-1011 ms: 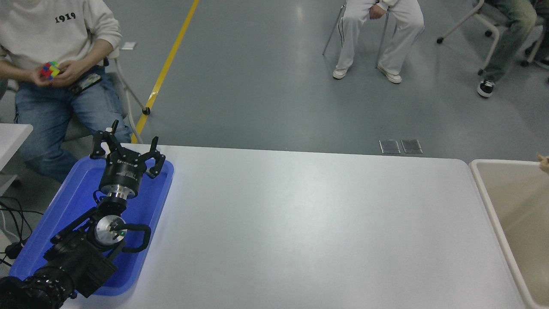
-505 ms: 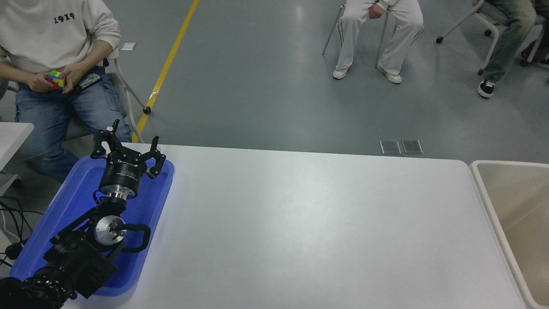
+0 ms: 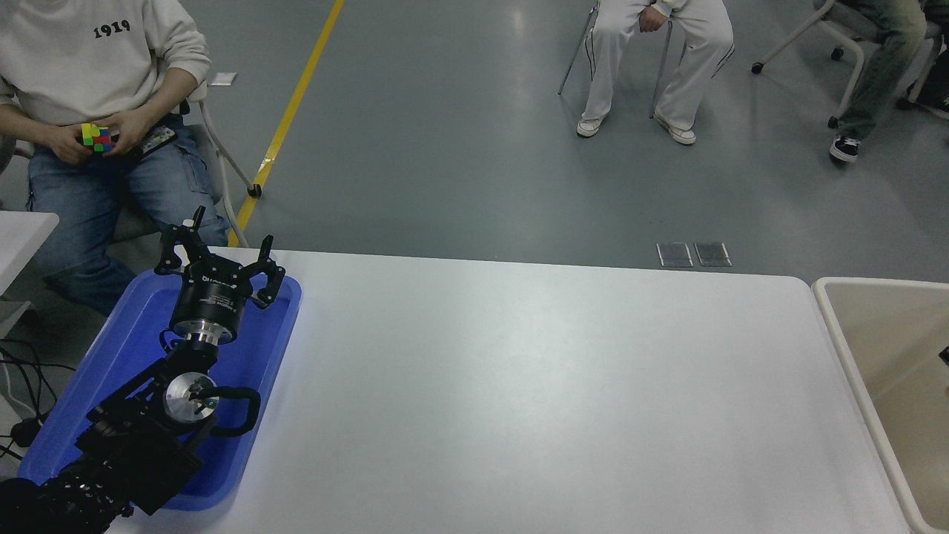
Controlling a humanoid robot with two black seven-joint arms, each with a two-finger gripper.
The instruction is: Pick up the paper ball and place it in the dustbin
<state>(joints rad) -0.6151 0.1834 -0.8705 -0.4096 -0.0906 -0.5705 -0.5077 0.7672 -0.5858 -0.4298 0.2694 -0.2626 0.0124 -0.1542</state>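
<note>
Table [image 3: 519,386]: white, carrying a tray at its left end.
Dustbin [image 3: 838,334]: beige, just beside the table's right end; smooth inner walls show in the visible part.
Blue tray [image 3: 256,363]: shallow, with the left arm above it.
Left gripper [image 3: 219,261]: fingers spread, holding nothing.
Right gripper: a dark sliver at the right edge; finger state cannot be told.
Paper ball: nowhere visible.
Writing: "1919" on a seated person's sweatshirt [image 3: 96,52].

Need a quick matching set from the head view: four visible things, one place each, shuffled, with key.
Things:
1. left gripper
2. dustbin
3. blue tray
4. puzzle cube

Places:
A. in a seated person's hands, upper left
B. at the table's right end, cut by the picture's edge
C. open, over the tray's far end
D. on the table's left end, under the left arm

Pairs: 1-C, 2-B, 3-D, 4-A
</note>
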